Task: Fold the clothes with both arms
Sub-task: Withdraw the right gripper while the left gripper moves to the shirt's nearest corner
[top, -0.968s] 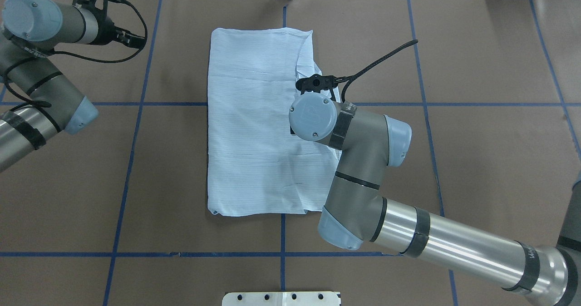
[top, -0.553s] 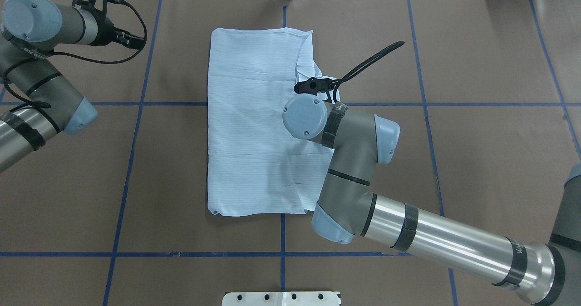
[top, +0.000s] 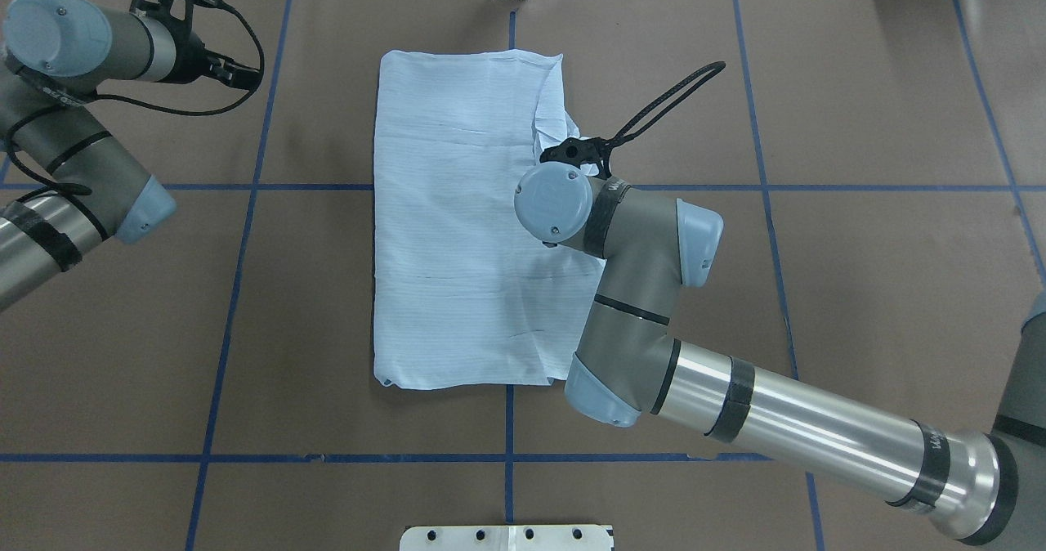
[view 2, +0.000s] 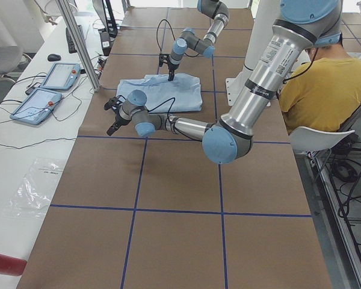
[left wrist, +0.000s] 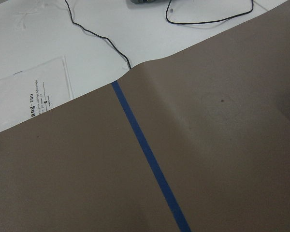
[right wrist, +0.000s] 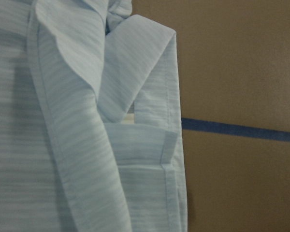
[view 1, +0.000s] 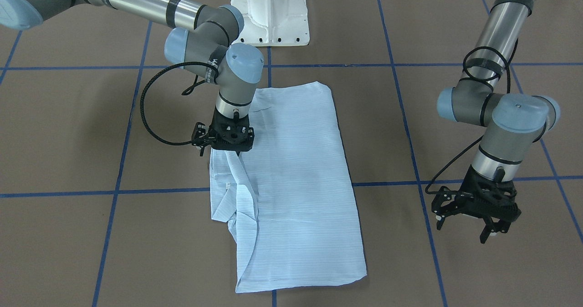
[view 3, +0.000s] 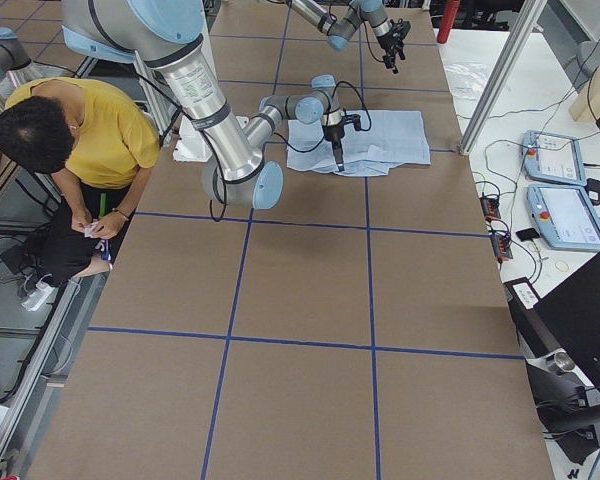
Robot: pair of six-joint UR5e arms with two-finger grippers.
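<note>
Cloth lies directly beneath the right hand (view 1: 225, 148), which points down at a slant onto one long edge of the shirt (view 1: 296, 175). Its fingers are wide open at the fabric, so they are not pinching the cloth. The right wrist camera shows a raised fold and a hemmed strip doubled over itself just under this hand, at the border where the fabric meets the bare brown worktop (view 1: 455, 275).

Spreading away from that hand, the pale-blue striped shirt rests flat as a long, narrow rectangle in the middle of the worktop. No sleeve sticks out. Only the edge under the right hand is rumpled, with a loose flap running along it.

Well beyond the shirt's opposite long edge, the left hand (view 1: 469, 227) hangs above bare worktop with its fingers spread and nothing between them. Its wrist camera sees brown paper, a blue tape line (left wrist: 150, 159), and a white surface beyond with black cables and a printed sheet.

As a judgement, the folding looks about midway. The sides and sleeves seem already brought in. The loose flap needs tidying, and the long rectangle has yet to be folded across into a shorter packet.

Count: one shirt, two arms, two hands. Farther off stand one white pedestal base (view 1: 271, 11) and two tablet-like control units (view 2: 60, 75) on a side table. One seated person in a yellow top (view 2: 325, 78) is nearby.
</note>
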